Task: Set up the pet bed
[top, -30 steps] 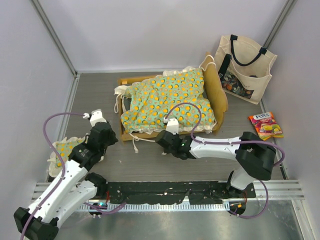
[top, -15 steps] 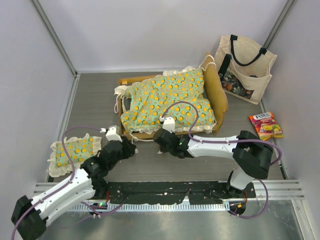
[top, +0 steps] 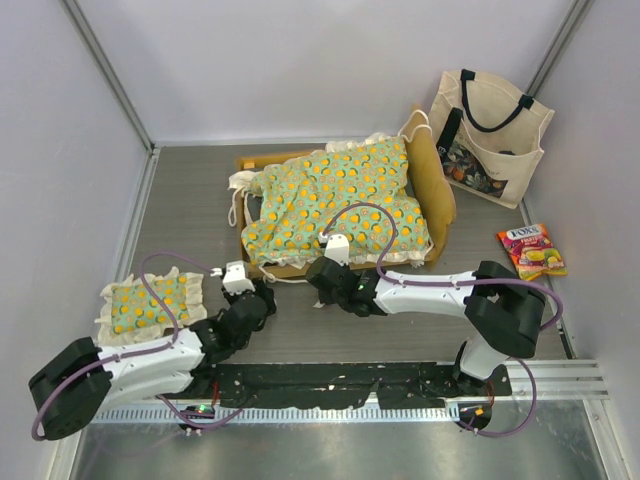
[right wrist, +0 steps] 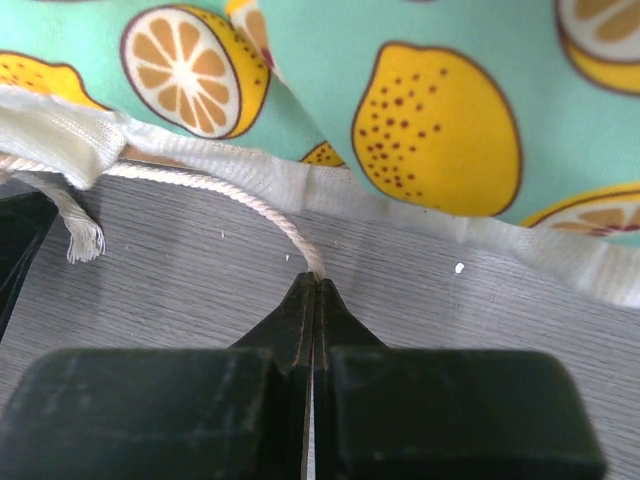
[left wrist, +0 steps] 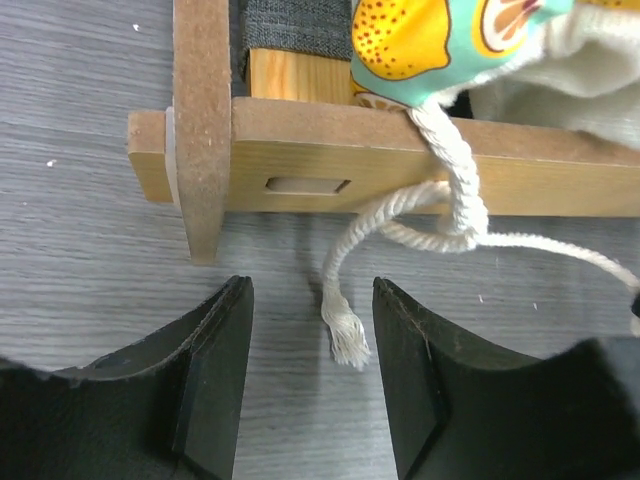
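Left arm has swung away from the little pillow [top: 150, 303] and slid over to the near-left corner of the bed frame [top: 300, 268]; the right arm barely budged. So now the left gripper [left wrist: 310, 290] is about half open, low over the table [left wrist: 100, 280], with the frayed end of a cord [left wrist: 348, 335] lying right between its fingers but not grabbed. The right gripper [right wrist: 315, 285] is pinched tight on a cord too, just under the ruffled edge of the cushion [top: 340, 195]. Can't tell if it's the same cord or another one.

Progress-wise I'd call it maybe halfway. The frame sits mid-table with its headboard on the right, and the cushion is already lying on it. It's rumpled though, and droops over the near rail. None of the ties I can see look fastened, the ones at the near-left corner are just looped together. And the pillow is off on the left, well apart from the bed. So what's left, I reckon: tie it down, smooth it, add the pillow.
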Available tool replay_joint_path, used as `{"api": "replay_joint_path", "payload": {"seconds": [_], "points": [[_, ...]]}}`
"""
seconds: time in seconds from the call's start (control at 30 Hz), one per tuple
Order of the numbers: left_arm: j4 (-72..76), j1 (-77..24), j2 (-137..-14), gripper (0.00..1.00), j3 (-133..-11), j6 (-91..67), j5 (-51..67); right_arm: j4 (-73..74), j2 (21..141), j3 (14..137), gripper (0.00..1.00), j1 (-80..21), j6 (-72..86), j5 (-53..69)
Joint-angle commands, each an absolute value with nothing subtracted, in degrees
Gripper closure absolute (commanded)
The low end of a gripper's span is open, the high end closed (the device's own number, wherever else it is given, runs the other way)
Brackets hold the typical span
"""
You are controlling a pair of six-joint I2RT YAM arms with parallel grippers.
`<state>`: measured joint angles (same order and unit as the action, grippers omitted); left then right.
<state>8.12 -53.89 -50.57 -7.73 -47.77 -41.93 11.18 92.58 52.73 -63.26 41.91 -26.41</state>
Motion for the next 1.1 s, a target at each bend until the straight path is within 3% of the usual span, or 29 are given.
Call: {"api": "replay_joint_path", "payload": {"seconds": [0.0, 0.17, 0.33, 0.43, 0.5, 0.63, 0.77, 0.87, 1.07], "points": [[21.1, -54.1, -56.5, 0.46, -7.4, -46.2, -48.0, 9.8, 91.4, 54.8, 0.99, -63.5, 41.3, -27.1], [33.4, -54.1, -65.3, 0.48, -5.9, -44.5, -47.2, 9.7, 91.5, 54.7, 0.99, -63.5, 41.3, -26.7], [36.3, -54.1, -73.8, 0.58, -7.9, -45.0, -47.7, 9.8, 91.1, 54.7, 0.99, -63.5, 41.5, -26.6], [38.8, -54.1, -75.6, 0.78, -7.6, -45.9, -47.5, 9.8, 91.1, 54.6, 0.99, -63.5, 41.5, -26.5], [37.1, -54.1, -74.6, 1.00, -8.7, -45.7, -46.7, 10.0, 91.3, 54.7, 0.99, -63.5, 41.5, -26.6], [22.5, -54.2, -64.9, 1.00, -10.6, -48.8, -45.4, 10.2, 91.1, 55.0, 0.99, -63.5, 41.5, -27.2], [-7.8, -54.2, -47.6, 1.00, -13.1, -57.0, -47.2, 10.2, 91.6, 56.5, 0.99, -63.5, 41.0, -27.4], [-21.6, -54.1, -34.0, 1.00, -14.7, -60.4, -45.4, 10.1, 91.6, 57.2, 0.99, -63.5, 40.7, -28.2], [-36.2, -53.9, -20.0, 1.00, -21.3, -60.7, -37.4, 10.3, 93.0, 57.7, 0.99, -62.8, 40.3, -29.8]]}}
